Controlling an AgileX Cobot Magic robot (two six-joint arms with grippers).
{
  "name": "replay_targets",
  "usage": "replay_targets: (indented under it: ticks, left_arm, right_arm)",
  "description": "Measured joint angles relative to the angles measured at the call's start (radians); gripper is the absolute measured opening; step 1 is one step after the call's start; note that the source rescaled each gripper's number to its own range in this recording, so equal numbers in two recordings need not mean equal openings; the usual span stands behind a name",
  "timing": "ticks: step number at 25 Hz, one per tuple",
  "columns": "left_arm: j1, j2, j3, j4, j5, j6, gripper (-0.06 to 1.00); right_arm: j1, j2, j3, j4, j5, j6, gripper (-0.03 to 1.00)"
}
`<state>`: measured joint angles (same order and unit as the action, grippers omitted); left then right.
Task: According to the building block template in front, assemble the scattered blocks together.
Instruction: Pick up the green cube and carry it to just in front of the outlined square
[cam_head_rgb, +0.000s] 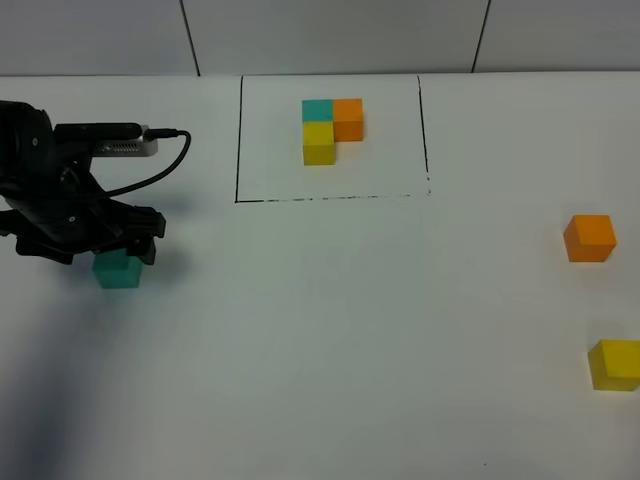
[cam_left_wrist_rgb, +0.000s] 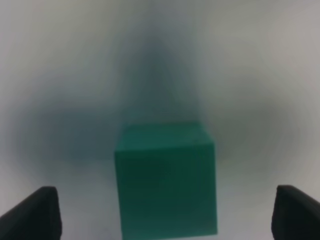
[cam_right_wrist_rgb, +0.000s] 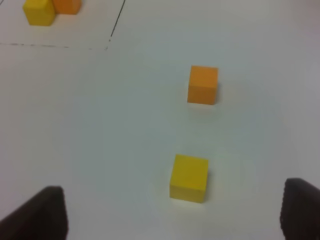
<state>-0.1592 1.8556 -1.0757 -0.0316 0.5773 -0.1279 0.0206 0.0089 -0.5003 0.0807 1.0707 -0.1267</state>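
Your teal cube (cam_head_rgb: 118, 271) is sitting on the left of the white tabletop (cam_head_rgb: 330, 340), a matte, sharp-edged block with no frame around it. Your left end effector (cam_head_rgb: 125, 248) is hanging at it with its fingers (cam_left_wrist_rgb: 32, 215) standing wide apart, one on each side of the cube and clear of its faces, so nothing is being gripped. The orange cube (cam_head_rgb: 589, 238) and yellow cube (cam_head_rgb: 613, 364) are lying well away at the right edge. They are matching the teal one in size and finish, near each other but apart, with orange farther back. Your right end effector (cam_right_wrist_rgb: 169, 215) is showing only in its wrist view, its tips spread and holding nothing, with the yellow cube just ahead. The template (cam_head_rgb: 332, 130) is resting at the back centre inside a thin black rectangle (cam_head_rgb: 238, 140): teal and orange side by side, yellow in front of teal, all touching in an L.
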Motion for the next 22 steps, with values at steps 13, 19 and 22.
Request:
replay_targets:
  ticks: [13,19,22]
  left_arm:
    - [0.000,0.095,-0.057,-0.022,-0.012,-0.001,0.84]
    - [0.000,0.100,-0.058,-0.022,0.021,-0.001,0.53]
    - [0.000,0.100,-0.058,-0.022,0.033,-0.001,0.41]
  right_arm:
    - [0.000,0.000,0.000,0.000,0.000,0.000,0.73]
    - [0.000,0.000,0.000,0.000,0.000,0.000,0.73]
    - [0.000,0.000,0.000,0.000,0.000,0.000,0.73]
